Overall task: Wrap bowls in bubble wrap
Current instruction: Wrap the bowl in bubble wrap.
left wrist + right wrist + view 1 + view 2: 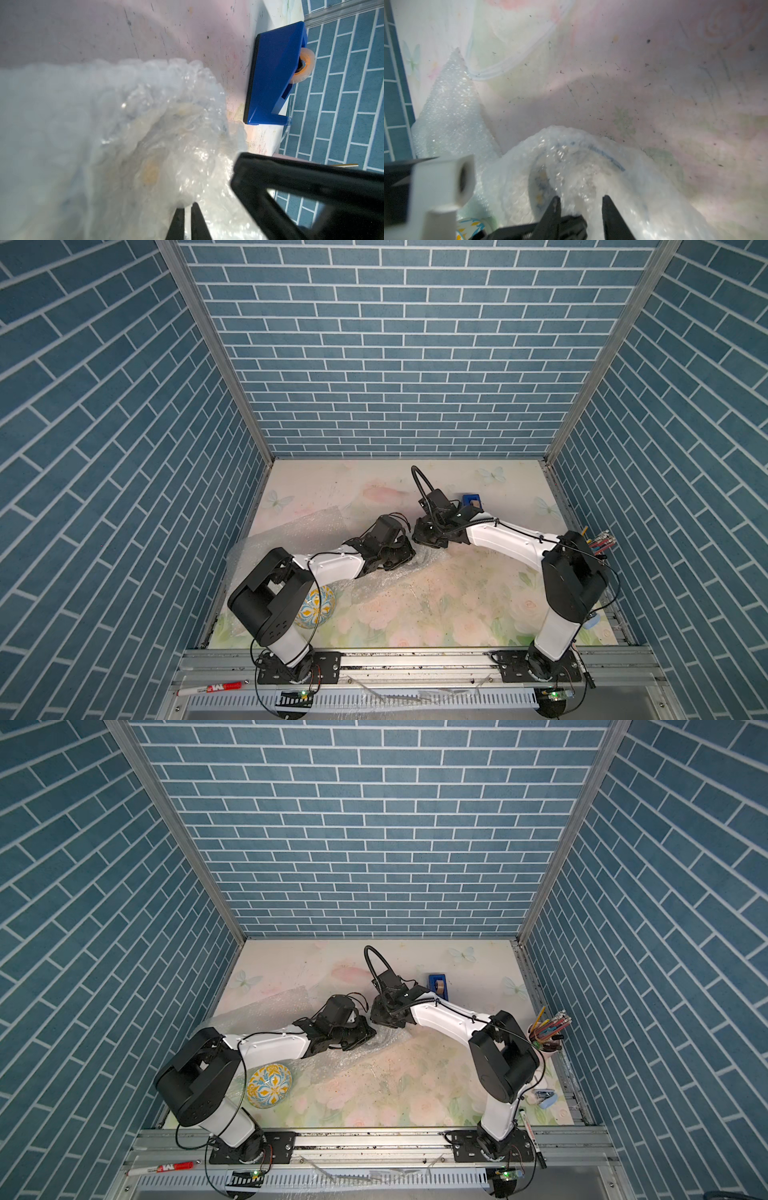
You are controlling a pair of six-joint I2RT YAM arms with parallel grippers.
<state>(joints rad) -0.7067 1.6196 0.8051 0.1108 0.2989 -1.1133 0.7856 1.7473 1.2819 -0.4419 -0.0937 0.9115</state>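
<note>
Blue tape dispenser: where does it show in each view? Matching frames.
Top view: tape dispenser on the far side of the table, partly behind the right arm.
Top view: tape dispenser clear of that arm.
Left wrist: tape dispenser near the brick wall, beyond the bubble wrap.
Right wrist: not in it.
Shared landmark: the bubble wrap, in all four.

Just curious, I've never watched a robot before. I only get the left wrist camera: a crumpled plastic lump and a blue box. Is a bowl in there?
Observer: In the right wrist view, a blue-rimmed bowl shows through the bubble wrap.
Operator: Only one bowl?
Observer: No. In both top views a yellow-and-blue bowl sits uncovered beside the left arm.
Operator: What's the other claw doing?
Observer: The right gripper is over the wrapped bowl, jaws apart.
</note>
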